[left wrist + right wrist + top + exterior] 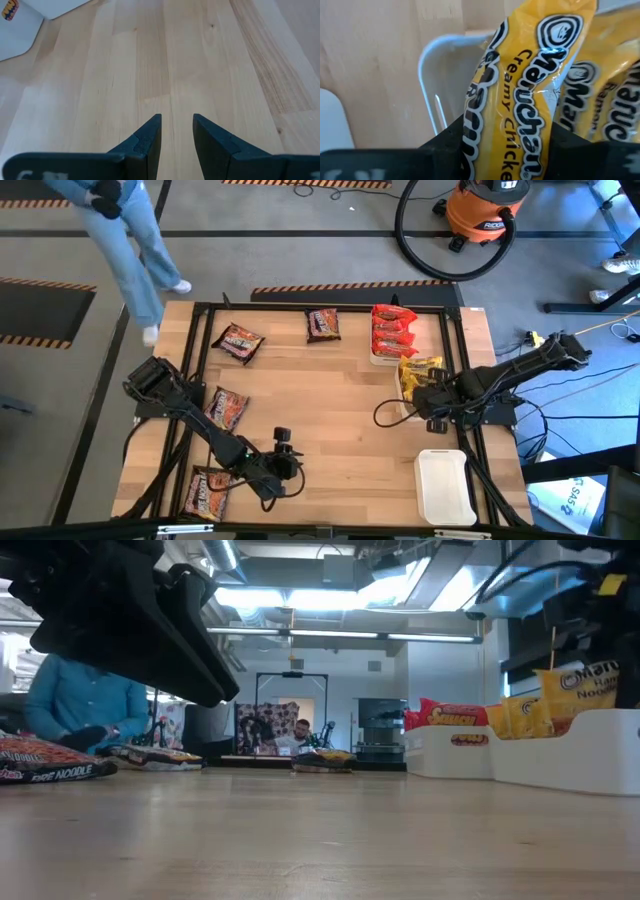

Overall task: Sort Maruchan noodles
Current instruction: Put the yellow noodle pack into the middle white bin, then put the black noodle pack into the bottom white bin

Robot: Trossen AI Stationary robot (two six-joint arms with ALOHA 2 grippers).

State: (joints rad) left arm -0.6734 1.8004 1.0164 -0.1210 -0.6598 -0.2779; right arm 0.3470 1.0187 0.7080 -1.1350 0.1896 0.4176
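The Maruchan noodles are shiny packets. Red ones point(392, 330) lie in a white tray point(378, 360) at the far right, and yellow ones point(420, 370) fill the tray point(590, 755) beside it. Several dark brown packets point(237, 340) point(323, 323) point(225, 408) point(205, 492) lie flat on the table's left half. My right gripper point(505, 145) is over the yellow tray, shut on a yellow packet point(530, 75). My left gripper point(177, 122) is open above bare wood near the table's near edge point(295, 468), touching nothing. My right gripper pinches a yellow Creamy Chicken packet between its two fingers point(447, 142), which lie across the packet's width near one end point(520, 150). It comes from the table's right side. The packet stands tilted above the white tray's corner point(432, 55), beside another yellow packet point(605, 100). Whether it rests on anything, I cannot tell.
An empty white tray point(445, 485) sits at the near right corner. Bare wood stretches across the table's middle point(330, 410). A person in blue point(130, 240) stands beyond the far left corner. An orange shop vacuum point(485, 210) and its hose are on the floor behind.
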